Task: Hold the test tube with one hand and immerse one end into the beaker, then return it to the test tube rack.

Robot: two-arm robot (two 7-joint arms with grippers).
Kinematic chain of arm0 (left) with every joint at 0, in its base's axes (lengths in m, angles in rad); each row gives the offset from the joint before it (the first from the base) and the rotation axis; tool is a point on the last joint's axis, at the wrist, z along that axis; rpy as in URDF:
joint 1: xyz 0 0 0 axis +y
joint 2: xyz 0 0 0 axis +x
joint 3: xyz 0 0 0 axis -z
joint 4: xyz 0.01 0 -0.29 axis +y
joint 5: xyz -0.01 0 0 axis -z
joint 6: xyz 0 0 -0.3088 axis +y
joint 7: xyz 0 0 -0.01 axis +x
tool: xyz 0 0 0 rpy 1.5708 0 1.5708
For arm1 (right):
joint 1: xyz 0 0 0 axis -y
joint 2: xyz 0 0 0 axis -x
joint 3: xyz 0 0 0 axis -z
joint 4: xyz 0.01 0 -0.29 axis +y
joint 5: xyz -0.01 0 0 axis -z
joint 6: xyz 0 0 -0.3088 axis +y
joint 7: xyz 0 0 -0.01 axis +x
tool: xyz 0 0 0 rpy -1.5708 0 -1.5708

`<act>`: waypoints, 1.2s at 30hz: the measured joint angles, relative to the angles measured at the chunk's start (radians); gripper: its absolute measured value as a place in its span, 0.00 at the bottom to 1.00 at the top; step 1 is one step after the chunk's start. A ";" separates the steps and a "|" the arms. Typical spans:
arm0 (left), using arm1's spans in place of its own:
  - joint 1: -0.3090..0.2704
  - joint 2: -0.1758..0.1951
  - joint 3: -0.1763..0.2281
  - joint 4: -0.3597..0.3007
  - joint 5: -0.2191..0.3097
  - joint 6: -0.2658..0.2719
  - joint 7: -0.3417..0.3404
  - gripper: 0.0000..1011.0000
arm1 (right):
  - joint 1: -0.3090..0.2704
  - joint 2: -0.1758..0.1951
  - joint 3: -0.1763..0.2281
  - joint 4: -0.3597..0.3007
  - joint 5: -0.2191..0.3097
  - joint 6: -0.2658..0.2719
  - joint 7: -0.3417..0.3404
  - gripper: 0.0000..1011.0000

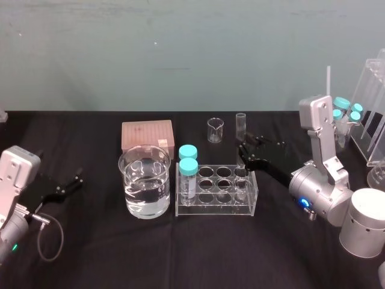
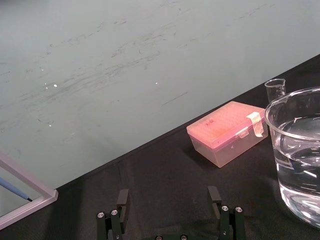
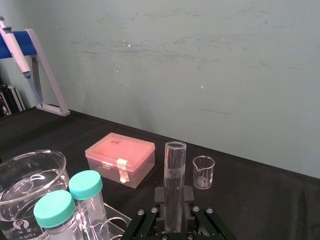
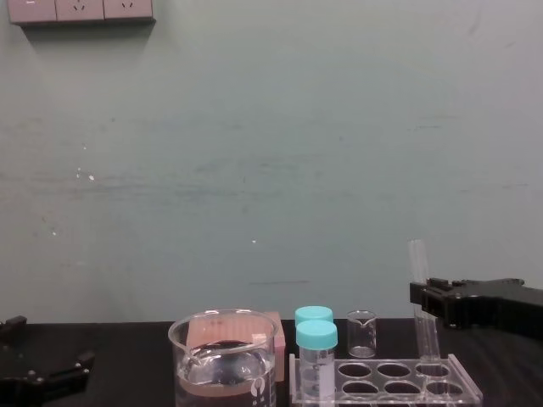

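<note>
Clear test tube (image 1: 241, 125), teal vial caps (image 1: 188, 165), pink box (image 1: 147, 133)

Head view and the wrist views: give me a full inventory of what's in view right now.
test tube: one, clear, upright in the right end of the test tube rack
test tube rack: one, clear acrylic, table centre
beaker: one, clear, part full of clear liquid, left of the rack
capped vials: two, teal caps, rack's left end
small beaker: one, clear, behind the rack
tip box: one, pink, behind the beaker
more vials: at least three, teal caps, far right
pipette: one, blue and white, on a stand
right gripper: black, shut on the test tube
left gripper: black, open, parked at the table's left
</note>
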State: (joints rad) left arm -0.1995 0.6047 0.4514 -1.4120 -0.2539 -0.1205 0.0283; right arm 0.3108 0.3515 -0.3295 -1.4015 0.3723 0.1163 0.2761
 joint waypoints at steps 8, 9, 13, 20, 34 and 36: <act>0.000 0.000 0.000 0.000 0.000 0.000 0.000 0.99 | 0.000 0.000 0.000 0.000 0.000 0.000 0.000 0.21; 0.000 0.000 0.000 0.000 0.000 0.000 0.000 0.99 | 0.000 0.000 0.000 0.000 0.000 0.000 0.000 0.21; 0.000 0.000 0.000 0.000 0.000 0.000 0.000 0.99 | 0.000 0.000 0.000 0.000 -0.001 0.000 0.000 0.21; 0.000 0.000 0.000 0.000 0.000 0.000 0.000 0.99 | -0.006 -0.004 0.009 0.000 -0.004 -0.018 0.013 0.21; 0.000 0.000 0.000 0.000 0.000 0.000 0.000 0.99 | -0.044 -0.012 0.039 -0.007 -0.019 -0.097 0.054 0.21; 0.000 0.000 0.000 0.000 0.000 0.000 0.000 0.99 | -0.049 -0.012 0.042 -0.007 -0.020 -0.106 0.056 0.21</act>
State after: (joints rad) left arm -0.1995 0.6047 0.4514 -1.4120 -0.2539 -0.1205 0.0283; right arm 0.2621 0.3396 -0.2870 -1.4084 0.3524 0.0105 0.3322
